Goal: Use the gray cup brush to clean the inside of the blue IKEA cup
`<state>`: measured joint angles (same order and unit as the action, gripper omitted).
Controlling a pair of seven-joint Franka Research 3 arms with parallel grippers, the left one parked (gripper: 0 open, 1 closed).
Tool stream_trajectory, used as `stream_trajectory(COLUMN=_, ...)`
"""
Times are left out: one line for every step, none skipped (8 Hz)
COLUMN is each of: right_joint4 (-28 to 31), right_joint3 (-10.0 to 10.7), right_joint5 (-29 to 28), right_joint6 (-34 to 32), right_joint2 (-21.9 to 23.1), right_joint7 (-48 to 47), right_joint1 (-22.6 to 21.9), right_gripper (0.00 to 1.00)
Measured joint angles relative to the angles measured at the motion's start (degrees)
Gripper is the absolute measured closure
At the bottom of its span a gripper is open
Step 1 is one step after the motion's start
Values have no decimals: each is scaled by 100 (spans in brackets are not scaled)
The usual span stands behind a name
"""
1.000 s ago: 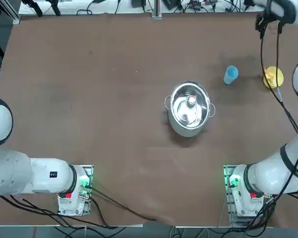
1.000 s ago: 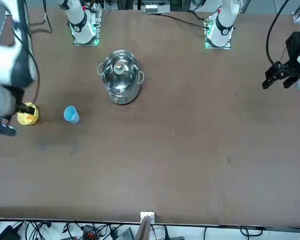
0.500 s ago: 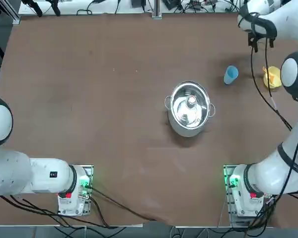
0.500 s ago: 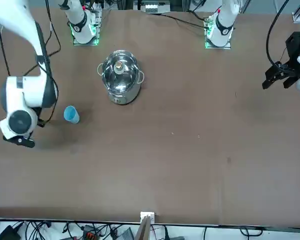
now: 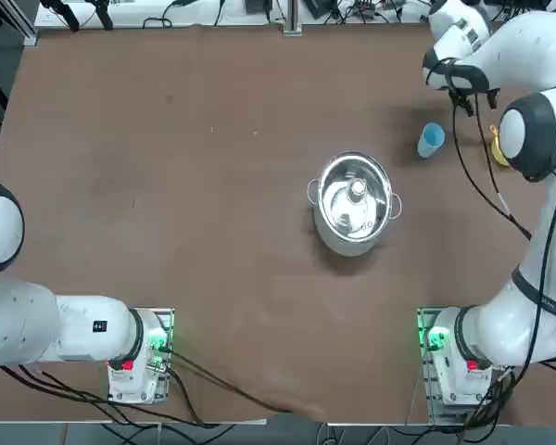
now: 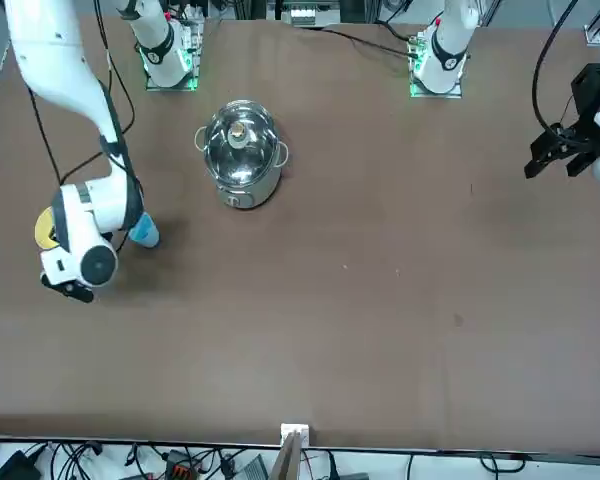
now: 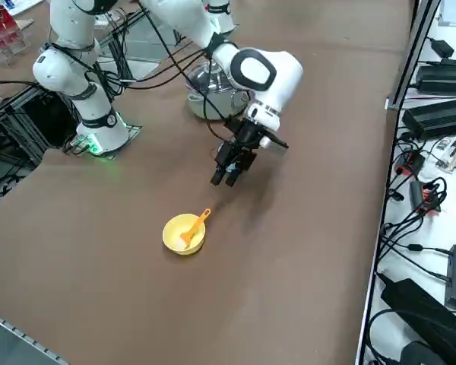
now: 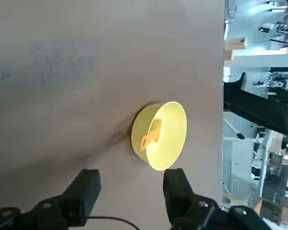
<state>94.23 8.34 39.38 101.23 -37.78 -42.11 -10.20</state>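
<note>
The gray cup brush (image 7: 196, 225) looks tan-orange and leans inside a yellow bowl (image 7: 183, 234), its handle sticking over the rim. In the right wrist view the brush (image 8: 151, 134) lies in that bowl (image 8: 169, 136), just beyond the fingers. My right gripper (image 7: 226, 177) hangs above the table between the bowl and the steel pot. It is open with nothing between its fingers (image 8: 87, 190). The blue IKEA cup (image 5: 430, 140) stands on the table near the arm's wrist. In the front view the cup (image 6: 147, 235) is half hidden behind the arm.
A steel pot (image 5: 354, 202) with a lid stands near the table's middle, on the robot's side of the cup. The right arm's elbow (image 5: 526, 139) covers most of the yellow bowl from above. Cables and power bricks (image 7: 441, 114) lie beyond the table's far edge.
The right arm has swung from beside the yellow bowl toward the blue cup. It now covers the bowl in the top view and part of the cup in the front view.
</note>
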Motion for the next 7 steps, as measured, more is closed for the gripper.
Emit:
stream_trajectory(right_joint4=0, right_joint3=16, right_joint5=114, right_joint6=-2, right_joint2=-92, right_joint7=-61, right_joint1=2, right_gripper=22)
stream_trajectory(right_joint4=-3, right_joint3=59, right_joint5=179, right_joint6=-4, right_joint2=-157, right_joint7=-140, right_joint1=15, right_gripper=27)
stream_trajectory(right_joint4=-1, right_joint3=115, right_joint5=212, right_joint6=-4, right_joint2=-231, right_joint7=-294, right_joint1=32, right_gripper=30)
stream_trajectory(right_joint4=-1, right_joint3=171, right_joint5=237, right_joint6=-4, right_joint2=-307, right_joint7=-420, right_joint1=39, right_gripper=33)
stream_trajectory(right_joint4=-2, right_joint3=201, right_joint5=256, right_joint6=-3, right_joint2=-373, right_joint7=-534, right_joint1=45, right_gripper=36)
stream_trajectory(right_joint4=-2, right_joint3=227, right_joint5=273, right_joint6=-1, right_joint2=-428, right_joint7=-631, right_joint1=47, right_gripper=39)
stream_trajectory(right_joint4=-2, right_joint3=248, right_joint5=318, right_joint6=1, right_joint2=-482, right_joint7=-711, right_joint1=51, right_gripper=40)
